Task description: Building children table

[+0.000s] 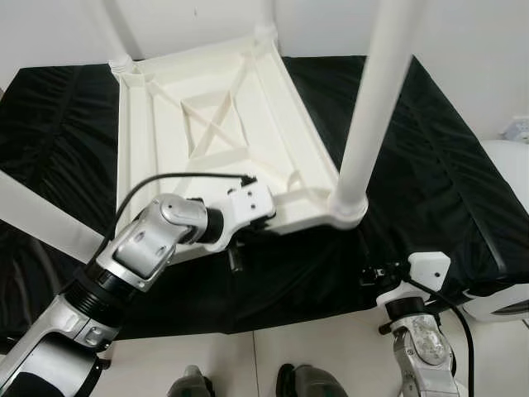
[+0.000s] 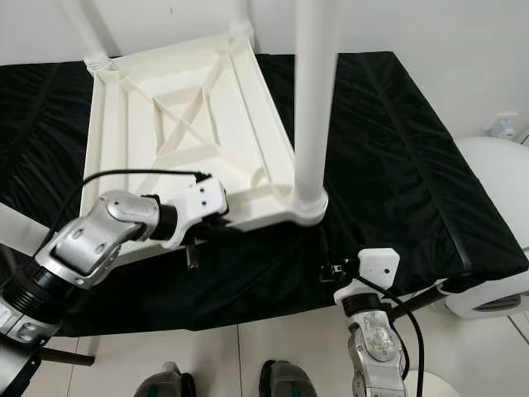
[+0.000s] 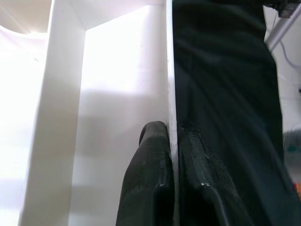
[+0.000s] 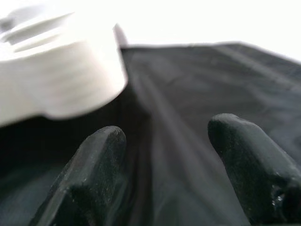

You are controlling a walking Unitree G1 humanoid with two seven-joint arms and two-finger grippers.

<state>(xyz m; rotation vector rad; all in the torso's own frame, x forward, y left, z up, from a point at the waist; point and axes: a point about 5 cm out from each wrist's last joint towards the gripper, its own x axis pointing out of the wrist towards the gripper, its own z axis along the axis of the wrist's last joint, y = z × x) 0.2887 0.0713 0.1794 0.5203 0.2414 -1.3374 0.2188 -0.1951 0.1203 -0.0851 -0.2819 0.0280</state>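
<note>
L end effector (image 3: pixel 171 188) clamped on tabletop (image 1: pixel 223 124) rim; R end effector (image 4: pixel 171 165) apart, prob. above black cloth (image 1: pixel 430 174).

the near white leg (image 1: pixel 376 99) runs up out of the top edge, blurred. the far legs (image 1: pixel 111 29) are cut off there too. the left hand (image 3: pixel 171 174) hides part of the tabletop (image 1: pixel 223 124) rim. in the right wrist view the leg socket (image 4: pixel 56 70) is a soft blur.
</note>
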